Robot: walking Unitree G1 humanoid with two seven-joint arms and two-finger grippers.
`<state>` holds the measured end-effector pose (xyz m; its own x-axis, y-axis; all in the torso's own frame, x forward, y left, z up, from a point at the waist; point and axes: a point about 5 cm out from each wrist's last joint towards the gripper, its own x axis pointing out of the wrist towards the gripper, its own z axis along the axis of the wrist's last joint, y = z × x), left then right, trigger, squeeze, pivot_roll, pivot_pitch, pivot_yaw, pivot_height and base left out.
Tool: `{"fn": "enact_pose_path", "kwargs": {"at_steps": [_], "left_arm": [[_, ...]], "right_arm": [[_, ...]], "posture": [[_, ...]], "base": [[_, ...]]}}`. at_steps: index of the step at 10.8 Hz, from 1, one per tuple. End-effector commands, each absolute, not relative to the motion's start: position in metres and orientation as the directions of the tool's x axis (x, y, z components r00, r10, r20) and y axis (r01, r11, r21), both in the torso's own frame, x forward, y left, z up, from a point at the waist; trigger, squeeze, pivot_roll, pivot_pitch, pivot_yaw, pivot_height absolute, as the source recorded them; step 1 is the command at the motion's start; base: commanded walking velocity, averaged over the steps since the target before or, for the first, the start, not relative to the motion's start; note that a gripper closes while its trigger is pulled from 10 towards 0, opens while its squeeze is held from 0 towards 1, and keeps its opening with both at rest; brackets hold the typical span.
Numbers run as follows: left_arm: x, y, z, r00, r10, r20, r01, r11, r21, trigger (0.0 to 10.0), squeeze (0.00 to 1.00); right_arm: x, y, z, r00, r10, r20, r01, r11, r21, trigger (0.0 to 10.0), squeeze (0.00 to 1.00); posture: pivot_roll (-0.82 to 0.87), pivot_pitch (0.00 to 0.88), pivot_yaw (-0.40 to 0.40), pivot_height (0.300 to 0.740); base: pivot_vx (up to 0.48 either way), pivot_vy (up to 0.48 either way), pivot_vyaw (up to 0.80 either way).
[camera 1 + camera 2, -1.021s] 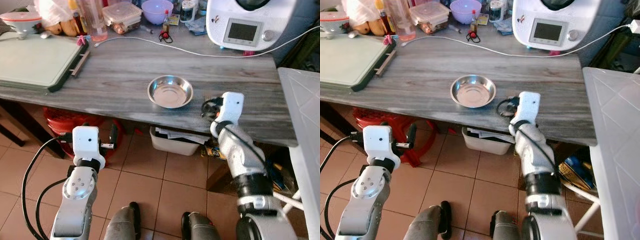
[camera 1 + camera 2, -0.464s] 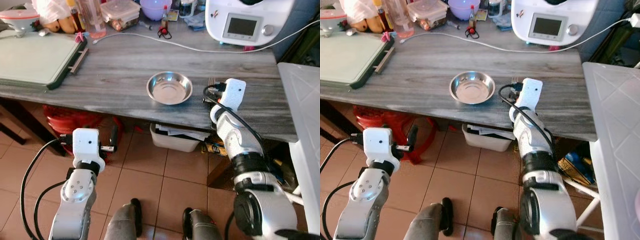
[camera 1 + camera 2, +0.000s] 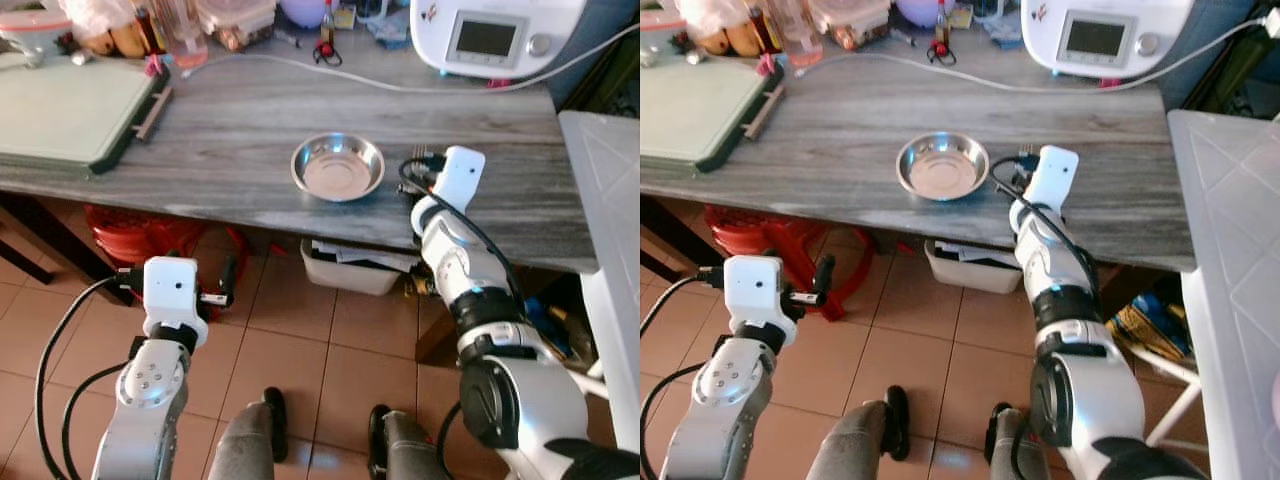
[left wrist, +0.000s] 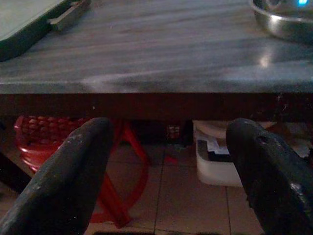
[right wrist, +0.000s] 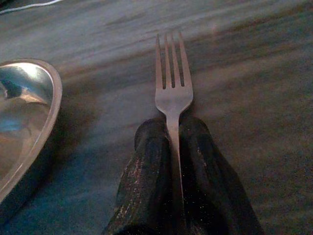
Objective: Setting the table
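Note:
A round steel bowl (image 3: 338, 167) sits on the grey wooden table (image 3: 230, 150) near its front edge. Just right of the bowl, my right gripper (image 5: 172, 128) is shut on the handle of a steel fork (image 5: 172, 88). The fork's tines point away from me, low over the tabletop, and the bowl's rim (image 5: 29, 117) is close beside them. The fork (image 3: 422, 156) pokes out ahead of the white wrist. My left gripper (image 4: 166, 161) hangs open below the table's front edge, with nothing between its fingers (image 4: 68, 181).
A green cutting board (image 3: 70, 110) lies at the table's left. A white kitchen appliance (image 3: 490, 40) with a cable, jars and containers stand at the back. Under the table are a red stool (image 3: 150, 235) and a white bin (image 3: 350, 272). A white plastic surface (image 3: 610, 230) is at the right.
My right gripper has carried the fork from the table's front edge farther onto the table, level with the bowl on its right. The camera has shifted slightly. The left arm has stayed put.

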<state>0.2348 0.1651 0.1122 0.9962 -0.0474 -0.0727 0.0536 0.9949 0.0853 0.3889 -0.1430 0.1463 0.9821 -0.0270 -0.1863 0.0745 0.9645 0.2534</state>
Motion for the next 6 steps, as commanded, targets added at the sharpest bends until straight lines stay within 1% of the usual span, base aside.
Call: {"fn": "enact_pose_path", "kwargs": {"at_steps": [1,6], "left_arm": [[0.231,0.168,0.113,0.996,-0.045,-0.079,0.052,0.995,0.091,10.0,0.00],[0.227,0.168,0.114,0.994,-0.055,-0.089,0.064,0.994,0.094,10.0,0.00]], "right_arm": [[0.391,-0.141,0.148,0.982,-0.040,-0.185,0.089,0.959,0.269,10.0,0.00],[0.402,-0.144,0.162,0.985,-0.075,-0.153,0.116,0.952,0.282,10.0,0.00]], "posture": [[0.06,0.242,0.061,0.740],[0.07,0.257,0.068,0.740]], "base": [[0.000,0.000,0.00],[0.000,0.000,0.00]]}}
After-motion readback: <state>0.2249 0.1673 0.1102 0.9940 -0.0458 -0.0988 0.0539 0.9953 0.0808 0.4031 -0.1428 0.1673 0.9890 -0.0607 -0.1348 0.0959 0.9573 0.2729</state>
